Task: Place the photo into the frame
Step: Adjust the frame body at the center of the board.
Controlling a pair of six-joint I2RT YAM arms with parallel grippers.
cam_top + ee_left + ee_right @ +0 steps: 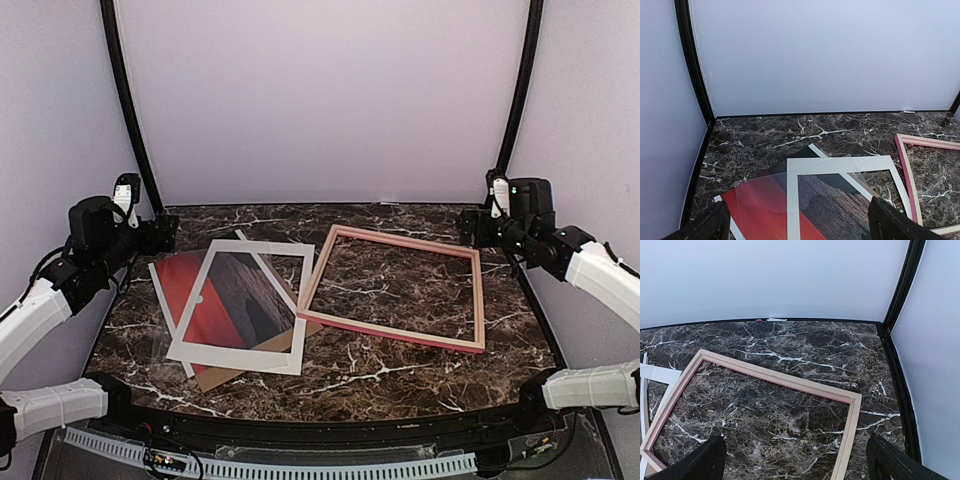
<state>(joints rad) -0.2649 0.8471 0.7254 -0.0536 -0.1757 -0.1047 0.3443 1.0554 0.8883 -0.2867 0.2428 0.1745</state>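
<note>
The photo, red-orange with dark land and a thin white border, lies flat at the table's left, partly under a white window mat. In the left wrist view the photo shows below the mat. The frame, pink outside and light wood inside, lies flat at centre-right with bare marble inside it; its rail crosses the right wrist view. My left gripper hovers open above the photo's far-left corner. My right gripper hovers open past the frame's far-right corner. Both hold nothing.
A brown backing board pokes out under the mat's near edge. The mat's right side touches the frame's left corner. White walls with black corner posts enclose the marble table.
</note>
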